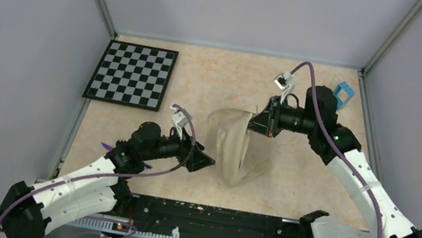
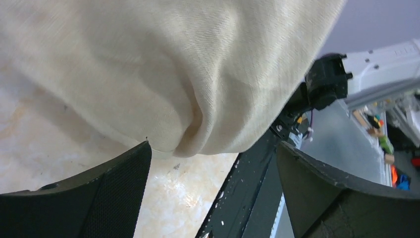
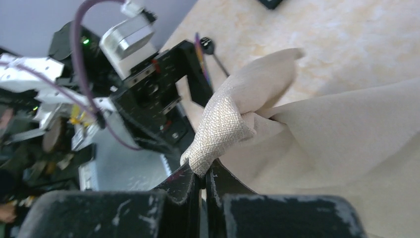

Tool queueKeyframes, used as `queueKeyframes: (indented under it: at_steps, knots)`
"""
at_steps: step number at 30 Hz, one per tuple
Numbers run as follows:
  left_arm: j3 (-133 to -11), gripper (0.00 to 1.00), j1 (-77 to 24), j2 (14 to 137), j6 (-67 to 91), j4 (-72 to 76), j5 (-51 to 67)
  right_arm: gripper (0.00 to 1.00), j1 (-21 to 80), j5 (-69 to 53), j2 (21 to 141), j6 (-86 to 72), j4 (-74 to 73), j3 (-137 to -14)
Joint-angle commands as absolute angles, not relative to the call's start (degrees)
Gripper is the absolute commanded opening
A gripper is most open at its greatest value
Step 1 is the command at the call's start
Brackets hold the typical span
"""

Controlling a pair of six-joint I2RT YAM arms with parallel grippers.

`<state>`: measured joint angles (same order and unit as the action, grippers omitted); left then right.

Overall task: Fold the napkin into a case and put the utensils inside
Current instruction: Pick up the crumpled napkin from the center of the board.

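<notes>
One napkin (image 1: 231, 147) corner pinched in right end effector (image 3: 202, 174); left end effector (image 1: 210, 161) wide.

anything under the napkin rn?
Under the raised napkin fold, the left wrist view shows only bare table. The right pincer holds a corner up. Whatever lies beneath the part resting on the table is covered.

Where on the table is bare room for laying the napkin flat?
Bare: the far strip between the chequered board and the right gripper; also the patch between the napkin and the right arm. Crowded: near left, around the open left gripper and the utensils.
</notes>
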<state>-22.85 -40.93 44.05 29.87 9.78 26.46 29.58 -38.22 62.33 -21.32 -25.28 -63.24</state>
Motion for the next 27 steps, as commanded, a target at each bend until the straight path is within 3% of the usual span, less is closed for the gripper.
queueKeyframes:
  at_steps: [1, 8, 27]
  knots:
    - [-21.0, 0.99, -40.9, 43.1, 38.9, 15.7, 15.2, 0.0, 28.0, -55.8, 62.5, -25.4, -16.5, -60.7]
    - [-13.2, 0.99, -40.0, 48.0, 60.2, 32.1, 12.7, 0.0, 28.0, -57.0, 61.6, -24.8, -16.5, -59.2]
    - [-11.6, 0.97, -35.8, 69.8, 67.0, 59.5, 31.1, 0.0, 28.0, -59.1, 59.9, -23.8, -16.4, -59.3]
